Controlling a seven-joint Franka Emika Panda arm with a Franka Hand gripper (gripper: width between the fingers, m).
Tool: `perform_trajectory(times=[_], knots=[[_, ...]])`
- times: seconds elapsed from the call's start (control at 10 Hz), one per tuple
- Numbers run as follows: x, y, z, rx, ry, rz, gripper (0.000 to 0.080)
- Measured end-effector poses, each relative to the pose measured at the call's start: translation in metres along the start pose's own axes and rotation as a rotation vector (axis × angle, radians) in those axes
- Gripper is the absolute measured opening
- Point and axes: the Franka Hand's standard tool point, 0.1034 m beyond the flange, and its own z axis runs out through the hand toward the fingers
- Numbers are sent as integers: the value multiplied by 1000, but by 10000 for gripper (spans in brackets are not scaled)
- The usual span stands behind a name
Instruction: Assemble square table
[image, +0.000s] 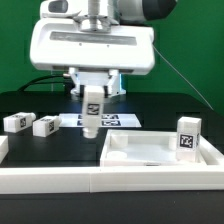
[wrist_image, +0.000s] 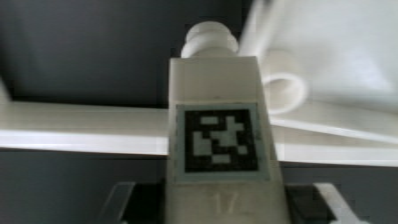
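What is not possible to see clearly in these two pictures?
Exterior view: the marker board is partly hidden behind the held leg.
Exterior view: tags on the two loose legs are too small to read.
Wrist view: the tabletop is blurred and cut off by the picture's edge.
Wrist view: the gripper is partly hidden behind the held leg.

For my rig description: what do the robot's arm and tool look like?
The tool has a wide, boxy white plastic body with rounded corners and short white fingers beneath. Above it sits a grey cylindrical wrist. A thin light grey cable runs off on the exterior view's right.
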Motion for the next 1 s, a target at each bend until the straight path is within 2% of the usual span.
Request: perform_trajectory(times=[0.2,0.6,0.7,0.8,1.0], knots=[[6,-16,1,17,1,8,290],[6,-15,1,16,0,9,290],[8,-16,2,24,-6,10,290],[16,-17,5,37,-14,15,290],[30,-17,11,43,-3,18,290]])
